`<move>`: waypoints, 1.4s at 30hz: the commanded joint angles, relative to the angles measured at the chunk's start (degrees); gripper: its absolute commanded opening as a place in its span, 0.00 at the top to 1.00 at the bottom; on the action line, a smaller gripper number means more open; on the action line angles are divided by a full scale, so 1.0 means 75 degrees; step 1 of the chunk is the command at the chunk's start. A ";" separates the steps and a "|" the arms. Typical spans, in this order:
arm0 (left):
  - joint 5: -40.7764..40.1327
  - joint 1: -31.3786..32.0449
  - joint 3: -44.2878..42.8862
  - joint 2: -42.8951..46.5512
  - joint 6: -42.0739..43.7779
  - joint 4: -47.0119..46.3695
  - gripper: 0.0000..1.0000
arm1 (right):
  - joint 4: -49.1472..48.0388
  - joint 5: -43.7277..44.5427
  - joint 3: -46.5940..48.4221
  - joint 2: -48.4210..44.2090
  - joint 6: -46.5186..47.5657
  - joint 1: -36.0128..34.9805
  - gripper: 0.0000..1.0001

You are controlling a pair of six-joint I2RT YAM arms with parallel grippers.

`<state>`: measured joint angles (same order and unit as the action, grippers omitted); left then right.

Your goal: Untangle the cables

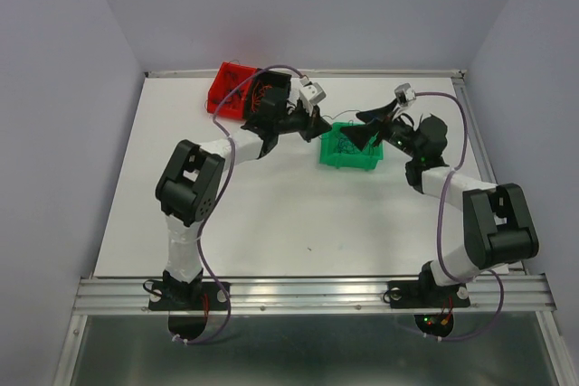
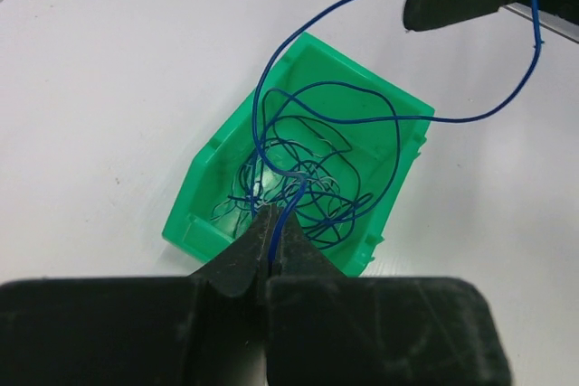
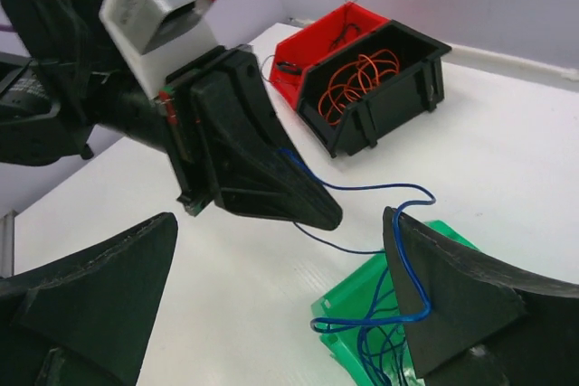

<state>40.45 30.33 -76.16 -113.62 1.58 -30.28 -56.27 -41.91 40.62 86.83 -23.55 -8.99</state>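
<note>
Left gripper (image 2: 273, 223) clamped on a blue cable (image 2: 389, 119) above the green bin (image 2: 199, 196), rest of the blue tangle (image 2: 308, 178) inside. Right gripper (image 3: 280, 305) wide open, that cable against one finger (image 3: 452, 296). Orange cables (image 3: 362, 74) in the black bin (image 3: 412, 51), further along the counter (image 3: 507, 151).

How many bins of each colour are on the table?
red bin: 1
black bin: 1
green bin: 1
Total: 3
</note>
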 commanded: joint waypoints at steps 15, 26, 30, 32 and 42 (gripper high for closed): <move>-0.0659 0.0480 -0.0264 0.0606 0.0656 -0.0040 1.00 | 0.2991 0.0992 0.0537 0.0013 0.0129 0.0391 0.00; -0.0939 0.0621 -0.0908 -0.0226 0.0714 0.0475 1.00 | 0.2886 0.2132 0.1239 0.0294 -0.0246 0.0391 0.27; -0.1021 0.0644 -0.1164 -0.0434 0.0773 0.0778 1.00 | 0.2897 0.1978 0.1205 0.0306 -0.0305 0.0391 0.26; -0.1045 0.0667 -0.1796 -0.0704 0.0808 0.1513 1.00 | 0.2967 0.2281 0.1158 0.0224 -0.0305 0.0379 0.18; -0.1361 0.0913 -0.2454 -0.1338 0.1218 0.2687 1.00 | 0.3741 0.2950 0.0701 -0.0245 -0.0048 0.0391 0.30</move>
<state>31.11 36.36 -91.02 -123.72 8.54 -14.22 -28.32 -22.44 46.94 88.18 -24.99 -6.07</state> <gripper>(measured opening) 0.044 0.672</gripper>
